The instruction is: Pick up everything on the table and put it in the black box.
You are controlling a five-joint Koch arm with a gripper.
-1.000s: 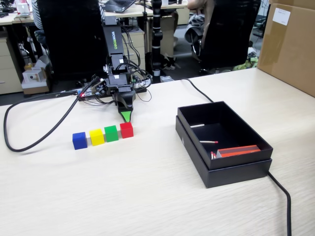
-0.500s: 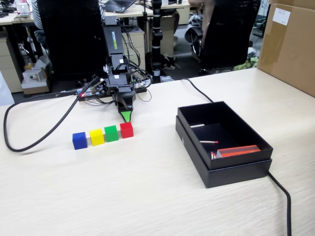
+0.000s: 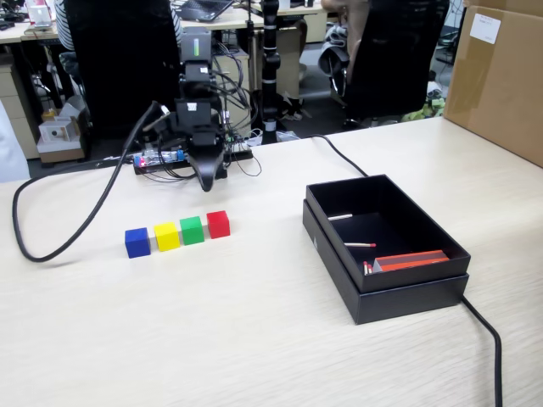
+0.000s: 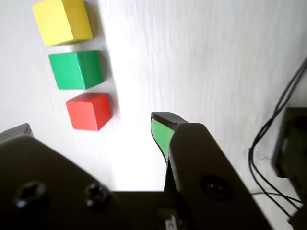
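Four cubes sit in a row on the table (image 3: pixel 254 339): blue (image 3: pixel 137 242), yellow (image 3: pixel 166 236), green (image 3: pixel 192 230), red (image 3: pixel 218 224). The wrist view shows the yellow (image 4: pixel 62 21), green (image 4: pixel 76 70) and red (image 4: pixel 88 111) cubes; the blue one is out of that frame. My gripper (image 3: pixel 206 180) hangs in the air behind the red cube, clear of the row. In the wrist view the gripper (image 4: pixel 91 125) is open and holds nothing, its green-padded finger (image 4: pixel 160 132) standing right of the red cube. The black box (image 3: pixel 407 292) stands to the right.
Matchsticks (image 3: pixel 360 244) and an orange-red matchbox (image 3: pixel 411 260) lie inside the black box. A brown carton (image 3: pixel 501 76) stands at the back right. A black cable (image 3: pixel 51 250) loops left of the cubes, and another cable (image 3: pixel 485 335) runs past the box's front corner.
The gripper has lifted off the table beside the red cube and drawn back toward the arm's base. The cubes have not moved.
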